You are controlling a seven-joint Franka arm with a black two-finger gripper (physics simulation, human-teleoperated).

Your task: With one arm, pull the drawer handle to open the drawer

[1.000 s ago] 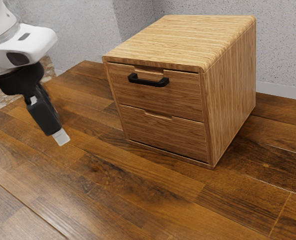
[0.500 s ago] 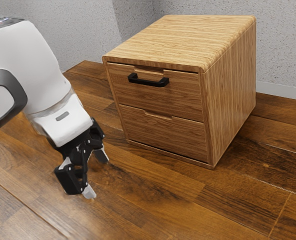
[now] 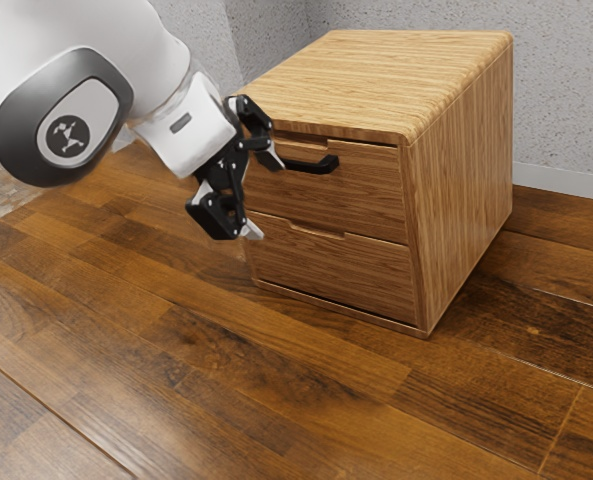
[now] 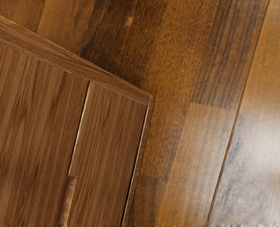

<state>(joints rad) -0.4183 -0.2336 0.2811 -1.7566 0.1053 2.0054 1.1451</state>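
Cabinet (image 3: pixel 456 170) drawers both shut | your gripper (image 3: pixel 258 192) splayed wide beside the handle (image 3: pixel 312 165) | up from floor level half a second ago

Side view of the manipulator. The white arm (image 3: pixel 66 110) enters from the exterior view's upper left and reaches toward its right, the wrist (image 3: pixel 186 125) angled downward. The black gripper (image 3: pixel 265 198) is turned so that one of its fingers (image 3: pixel 259 128) lies above the other, and the two are spread wide apart.
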